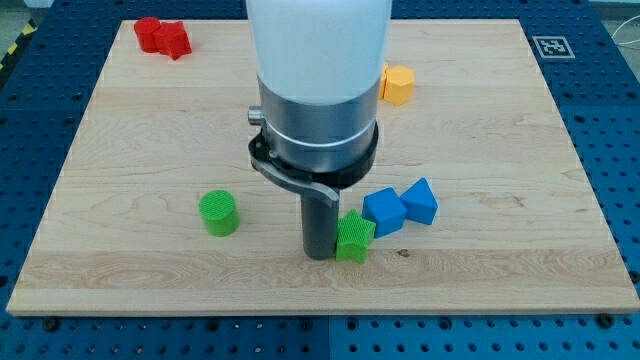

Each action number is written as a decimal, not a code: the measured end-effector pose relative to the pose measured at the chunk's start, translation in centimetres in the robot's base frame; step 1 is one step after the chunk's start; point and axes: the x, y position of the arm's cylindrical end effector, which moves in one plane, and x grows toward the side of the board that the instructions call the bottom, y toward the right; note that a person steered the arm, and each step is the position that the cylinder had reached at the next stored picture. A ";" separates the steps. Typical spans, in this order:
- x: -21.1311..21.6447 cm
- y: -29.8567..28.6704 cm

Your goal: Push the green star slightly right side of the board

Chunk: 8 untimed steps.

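Note:
The green star (354, 238) lies on the wooden board (150, 130) below the middle, close to the view's bottom edge of the board. My tip (320, 254) rests on the board right against the star's left side. The arm's white and grey body rises above it and hides the board behind. A blue cube (384, 211) touches the star's upper right corner, and a blue triangular block (420, 201) sits just right of the cube.
A green cylinder (218, 213) stands left of my tip. A red cylinder (149, 33) and a red star (172, 40) sit together at the top left corner. An orange block (398, 84) lies at the top, partly hidden by the arm.

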 end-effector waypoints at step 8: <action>1.6 3.9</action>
